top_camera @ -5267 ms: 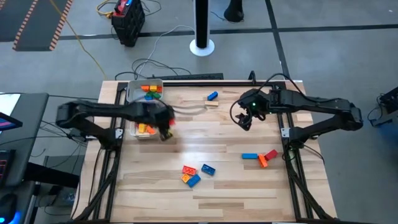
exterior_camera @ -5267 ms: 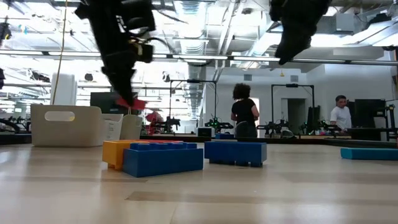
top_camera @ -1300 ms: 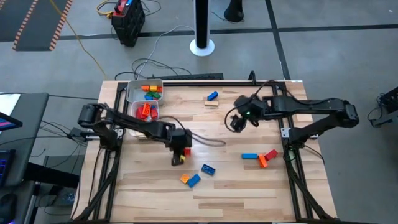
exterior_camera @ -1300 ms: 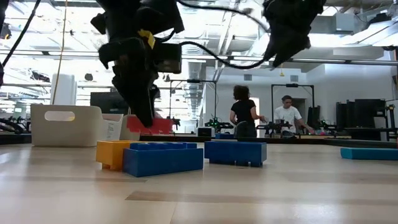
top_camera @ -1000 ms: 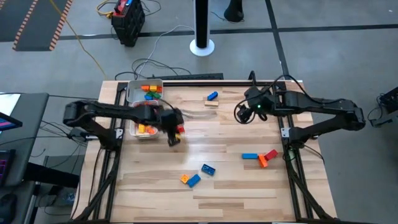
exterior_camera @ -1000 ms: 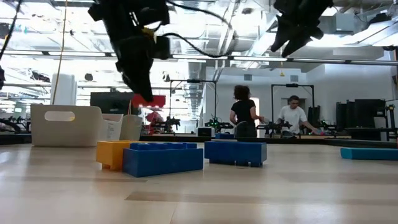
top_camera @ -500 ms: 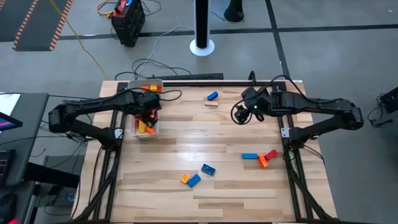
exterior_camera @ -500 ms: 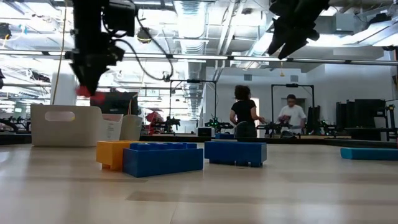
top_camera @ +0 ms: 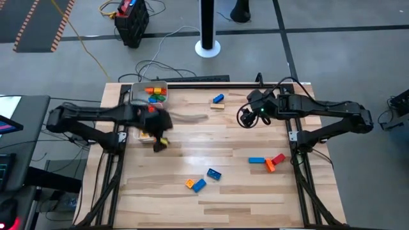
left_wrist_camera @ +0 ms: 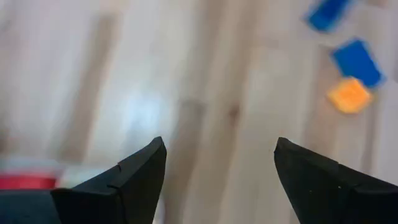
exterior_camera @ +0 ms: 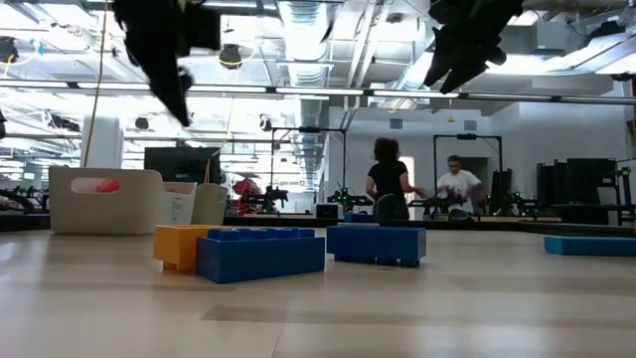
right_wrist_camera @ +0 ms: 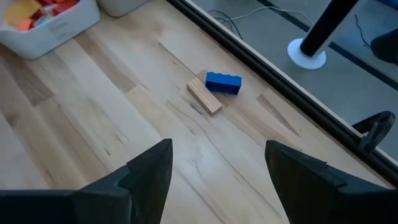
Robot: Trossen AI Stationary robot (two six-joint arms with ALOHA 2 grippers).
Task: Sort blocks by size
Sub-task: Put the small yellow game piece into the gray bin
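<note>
Loose blocks lie flat on the wooden table: a blue one [top_camera: 218, 98] beside a tan one [top_camera: 217, 106] at the far middle, a blue one [top_camera: 214, 174] and an orange-and-blue pair [top_camera: 196, 184] near the front, and a blue bar [top_camera: 256, 160] with a red-and-orange pair [top_camera: 276, 161] at the right. My left gripper [top_camera: 161, 142] hangs open and empty above the table, just beside the near white tray [top_camera: 143, 135]; a red block [exterior_camera: 104, 184] lies in a tray. My right gripper [top_camera: 245, 120] waits open in the air at the far right.
A second white tray [top_camera: 135, 96] with orange, green and blue blocks stands at the far left corner, behind the near one. Bare wood fills the table's middle. In the low view, people stand in the room beyond the table.
My left gripper has carried a red block toward the table's far left to above the trays and let it go; the block now lies in a tray. The gripper has then risen and come back toward the near edge, empty.
</note>
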